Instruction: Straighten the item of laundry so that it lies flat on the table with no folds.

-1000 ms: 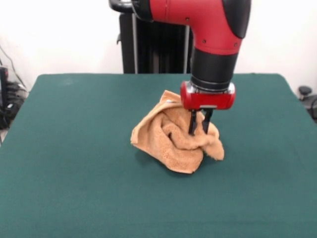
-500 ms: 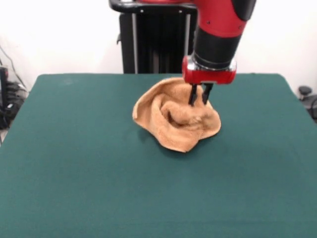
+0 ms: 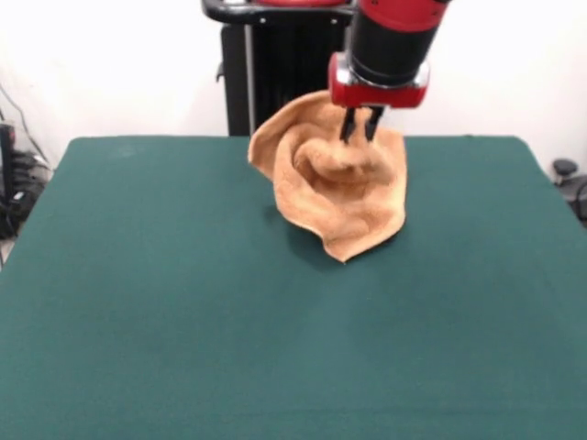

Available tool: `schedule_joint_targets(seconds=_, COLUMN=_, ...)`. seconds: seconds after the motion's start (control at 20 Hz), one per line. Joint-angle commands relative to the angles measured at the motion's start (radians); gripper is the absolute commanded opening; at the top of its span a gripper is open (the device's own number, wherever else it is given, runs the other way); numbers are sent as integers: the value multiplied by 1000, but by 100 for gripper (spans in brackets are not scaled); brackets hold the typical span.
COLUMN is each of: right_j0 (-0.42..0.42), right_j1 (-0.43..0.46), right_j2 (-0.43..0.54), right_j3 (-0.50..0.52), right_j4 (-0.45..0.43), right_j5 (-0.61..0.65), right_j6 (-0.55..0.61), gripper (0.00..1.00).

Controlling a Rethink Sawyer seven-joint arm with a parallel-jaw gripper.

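The orange-tan towel [image 3: 335, 188] hangs bunched and folded from my gripper [image 3: 359, 137], which is shut on its upper part. Most of the towel is lifted off the dark green table [image 3: 138, 302]. Its lowest corner points down near the table's middle; I cannot tell whether it touches. The red and black arm comes down from the top of the front view. The towel's care label is hidden.
The robot's black pedestal [image 3: 280, 78] stands behind the table's far edge. Cables and dark gear [image 3: 14, 188] lie off the table's left side, and a dark object [image 3: 567, 174] sits off the right side.
The gripper has risen and moved toward the table's far side with the towel in it. The towel has come up off the table and now hangs from the gripper.
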Motion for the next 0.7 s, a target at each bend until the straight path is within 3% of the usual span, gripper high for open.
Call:
schedule_joint_targets(seconds=0.05, right_j0=41, right_j1=1, right_j2=-1, right_j3=-45, right_j4=51, right_j5=206, right_j6=301, gripper=0)
schedule_joint_targets(seconds=0.7, right_j0=80, right_j1=19, right_j2=-43, right_j3=-172, right_j4=39, right_j5=406, right_j6=343, gripper=0)
